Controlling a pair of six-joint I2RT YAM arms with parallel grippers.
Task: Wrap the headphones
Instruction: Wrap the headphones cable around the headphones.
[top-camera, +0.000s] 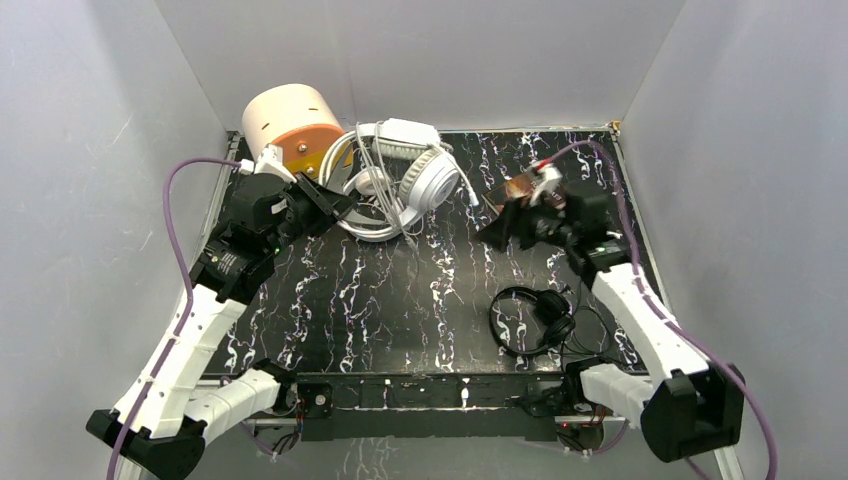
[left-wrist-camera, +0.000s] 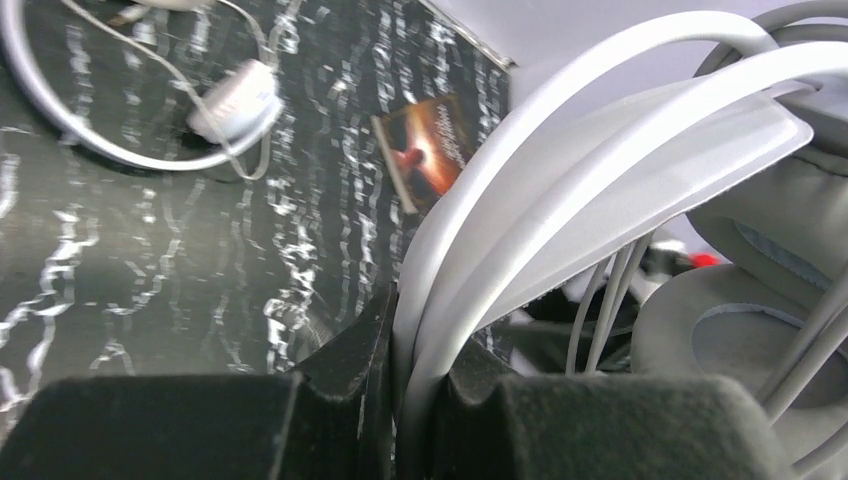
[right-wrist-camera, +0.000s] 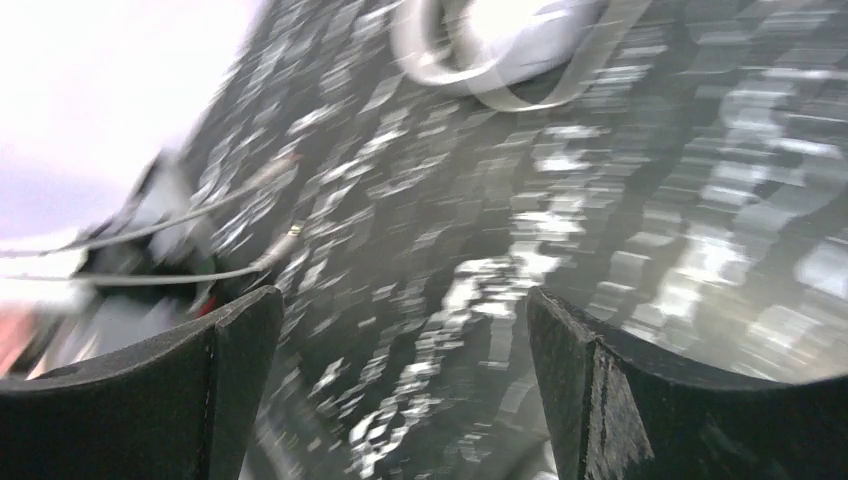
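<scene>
The big white over-ear headphones (top-camera: 415, 160) hang above the back middle of the table, their cords draped over them. My left gripper (top-camera: 335, 203) is shut on their white double headband (left-wrist-camera: 520, 190); a grey ear cup (left-wrist-camera: 720, 330) shows to the right of the jaws. The slimmer white on-ear pair (top-camera: 368, 205) lies below them and shows in the left wrist view (left-wrist-camera: 232, 100). The small black pair (top-camera: 530, 320) lies at the front right with its cord loose. My right gripper (top-camera: 497, 232) hangs open and empty above the table (right-wrist-camera: 405, 300); its view is blurred.
A cream and orange cylinder (top-camera: 290, 125) stands at the back left corner. A brown book (top-camera: 515, 190) lies just behind my right gripper and shows in the left wrist view (left-wrist-camera: 430, 150). Grey walls close in the table on three sides.
</scene>
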